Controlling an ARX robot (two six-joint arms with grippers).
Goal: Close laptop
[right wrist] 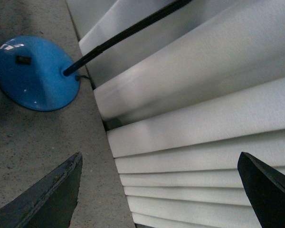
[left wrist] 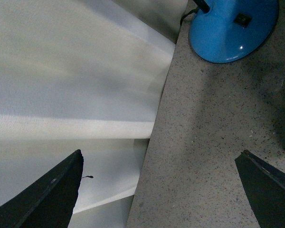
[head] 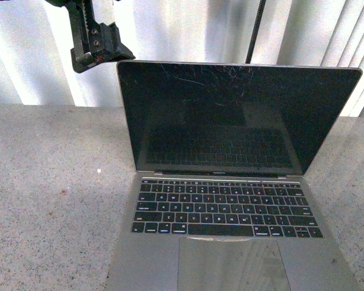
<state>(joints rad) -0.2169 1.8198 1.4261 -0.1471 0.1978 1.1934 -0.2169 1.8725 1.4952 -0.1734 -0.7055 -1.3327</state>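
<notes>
**A:** Where is the laptop (head: 230, 182)?

**B:** It sits open on the table (head: 48, 182), right in front of the robot. The trackpad (head: 230, 264) is nearest, then the keys (head: 224, 209). Beyond them the dark, scratched screen (head: 230, 115) leans a little back past upright. Nothing touches it that I can see.

**A:** And the arms?

**B:** The left gripper (head: 106, 48) hangs high, just beside the lid's top left corner and seemingly a bit behind it. Its fingers (left wrist: 52, 199) are wide apart and hold nothing.

**A:** Why there?

**B:** My guess is that a lid tilted back has to be tipped forward from its far side, so the top edge is the place to push. A corner gives leverage, though a push off-centre could twist the lid. No grip is needed, which would explain the spread fingers.

**A:** The right one?

**B:** The front view doesn't show it. The right gripper (right wrist: 160, 190) has its fingers (right wrist: 52, 194) apart too, over the back of the table. Its camera looks at a blue lamp base (right wrist: 35, 73) and white blinds (right wrist: 204, 118). I can't tell how it stands relative to the lid.

**A:** Anything further back?

**B:** The lamp's black stem (head: 255, 30) rises behind the screen, and the blinds are past that. The closing hasn't begun.
</notes>
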